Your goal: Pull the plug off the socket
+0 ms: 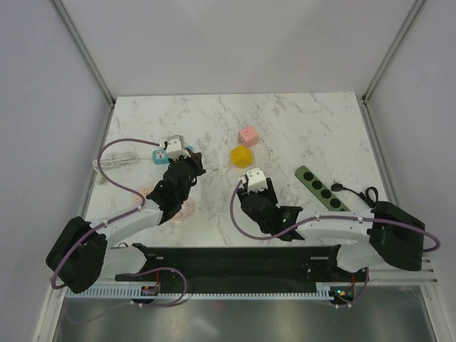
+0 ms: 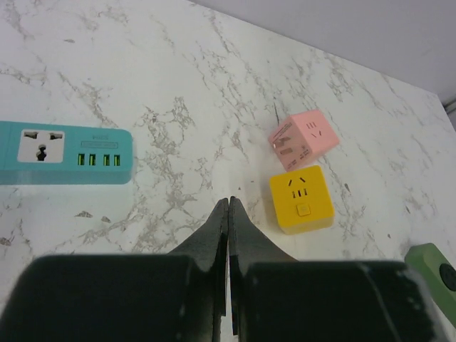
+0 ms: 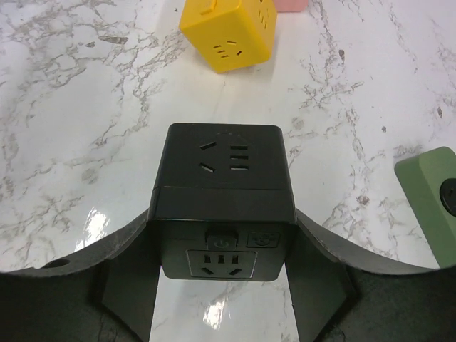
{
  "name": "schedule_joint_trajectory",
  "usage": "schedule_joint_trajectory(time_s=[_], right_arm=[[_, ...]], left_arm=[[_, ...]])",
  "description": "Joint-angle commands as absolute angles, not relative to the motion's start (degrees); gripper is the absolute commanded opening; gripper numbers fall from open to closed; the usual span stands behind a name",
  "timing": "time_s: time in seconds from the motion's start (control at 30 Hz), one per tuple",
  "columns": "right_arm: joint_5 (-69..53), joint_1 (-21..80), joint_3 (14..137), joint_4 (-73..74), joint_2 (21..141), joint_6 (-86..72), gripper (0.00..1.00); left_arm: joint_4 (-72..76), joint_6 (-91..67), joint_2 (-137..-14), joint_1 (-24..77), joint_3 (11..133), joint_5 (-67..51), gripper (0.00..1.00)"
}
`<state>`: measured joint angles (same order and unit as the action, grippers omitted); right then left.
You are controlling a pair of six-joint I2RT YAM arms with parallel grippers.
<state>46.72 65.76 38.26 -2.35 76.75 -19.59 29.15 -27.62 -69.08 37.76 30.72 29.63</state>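
Observation:
My right gripper (image 3: 222, 214) is shut on a black socket cube (image 3: 222, 167), one finger on each side, and holds it above the marble table (image 3: 85, 142). The cube's top and near faces show empty sockets and a power button; no plug shows on it. In the top view the right gripper (image 1: 254, 199) is at mid-table. My left gripper (image 2: 229, 202) is shut and empty. It hovers between a teal power strip (image 2: 64, 152) on its left and a yellow socket cube (image 2: 301, 199) on its right. In the top view the left gripper (image 1: 194, 165) is beside the teal strip (image 1: 158, 154).
A pink socket cube (image 2: 303, 139) lies just beyond the yellow one; both show in the top view, pink cube (image 1: 247, 134), yellow cube (image 1: 241, 156). A green power strip (image 1: 322, 187) with a black cord (image 1: 367, 194) lies at the right. A white cable (image 1: 114, 161) coils at the left edge.

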Motion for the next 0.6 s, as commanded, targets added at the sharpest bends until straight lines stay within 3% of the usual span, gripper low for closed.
schedule_joint_trajectory(time_s=[0.0, 0.37, 0.57], right_arm=[[55.1, 66.2, 37.1, -21.9, 81.2, -15.3, 0.0], [50.2, 64.7, 36.1, -37.2, 93.3, -13.7, 0.0], [47.5, 62.2, 35.7, -37.4, 96.2, -15.7, 0.27]], left_arm=[[28.7, -34.0, -68.4, 35.1, 29.7, 28.8, 0.02], [30.2, -36.6, -70.4, 32.1, 29.4, 23.6, 0.02], [30.3, -37.4, -71.5, 31.2, 29.5, 21.9, 0.02]])
